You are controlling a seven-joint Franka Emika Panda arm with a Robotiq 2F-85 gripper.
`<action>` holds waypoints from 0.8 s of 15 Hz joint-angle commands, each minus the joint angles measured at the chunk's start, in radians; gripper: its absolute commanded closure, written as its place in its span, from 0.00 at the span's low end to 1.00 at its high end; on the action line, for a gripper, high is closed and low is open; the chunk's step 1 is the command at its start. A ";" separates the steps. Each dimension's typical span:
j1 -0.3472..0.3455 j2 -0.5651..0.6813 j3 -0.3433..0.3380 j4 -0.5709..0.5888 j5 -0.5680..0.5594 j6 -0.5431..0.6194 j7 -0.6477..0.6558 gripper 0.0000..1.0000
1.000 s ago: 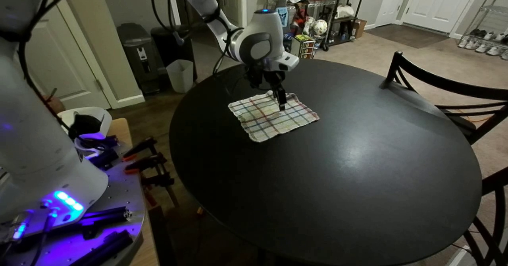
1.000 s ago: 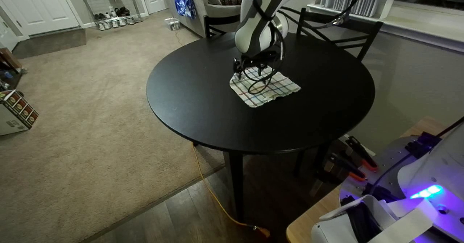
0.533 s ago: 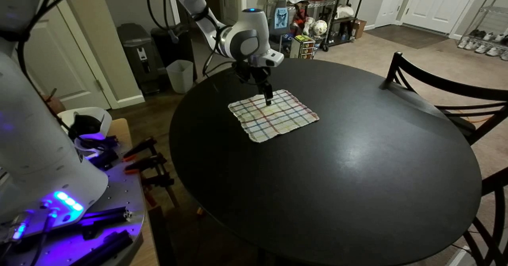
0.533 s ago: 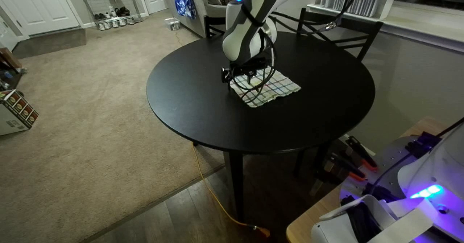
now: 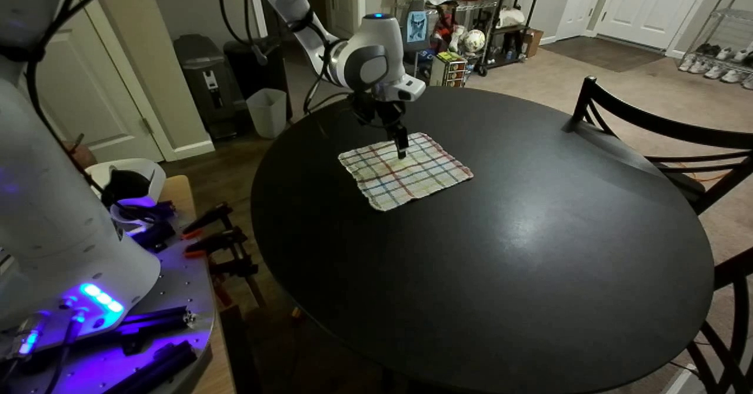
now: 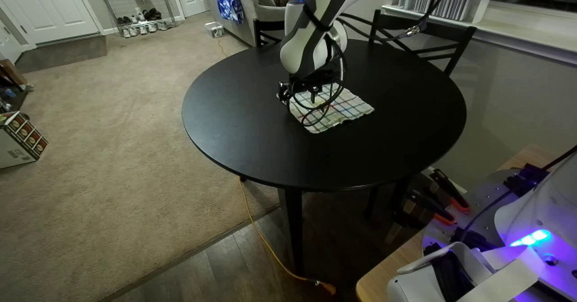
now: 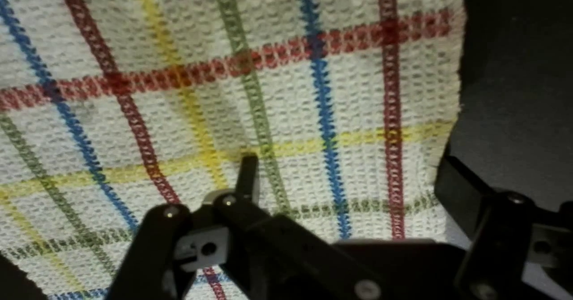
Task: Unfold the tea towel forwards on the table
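The tea towel (image 5: 432, 173) is white with coloured checked lines. It lies spread nearly flat on the black round table (image 5: 500, 276) and shows in an exterior view (image 6: 351, 106). Its edge is slightly wavy. My gripper (image 5: 402, 154) points down over its far part, also in an exterior view (image 6: 300, 101). In the wrist view the gripper (image 7: 348, 170) is open with nothing between the fingers. One fingertip is over the cloth (image 7: 286, 100); the other is at its edge, over the table. I cannot tell whether the fingertips touch the surface. The arm's cables hide part of the towel.
A dark chair (image 5: 665, 114) stands at the table's edge, and another dark chair (image 6: 419, 36) shows in an exterior view. A loop of black cable (image 6: 331, 101) hangs from the arm over the towel. Clamps (image 5: 215, 241) hold the robot's base stand beside the table.
The gripper moved left in both exterior views, then came slightly back to the right and lower. The towel stays on the table, but its far corner now lies flatter.
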 commanded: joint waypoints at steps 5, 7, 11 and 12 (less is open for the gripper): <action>-0.061 -0.170 0.045 -0.134 -0.004 -0.100 -0.027 0.00; -0.090 -0.249 0.088 -0.203 0.017 -0.125 -0.057 0.00; -0.120 -0.375 0.127 -0.318 0.021 -0.148 -0.043 0.00; -0.128 -0.401 0.137 -0.340 0.025 -0.155 -0.043 0.00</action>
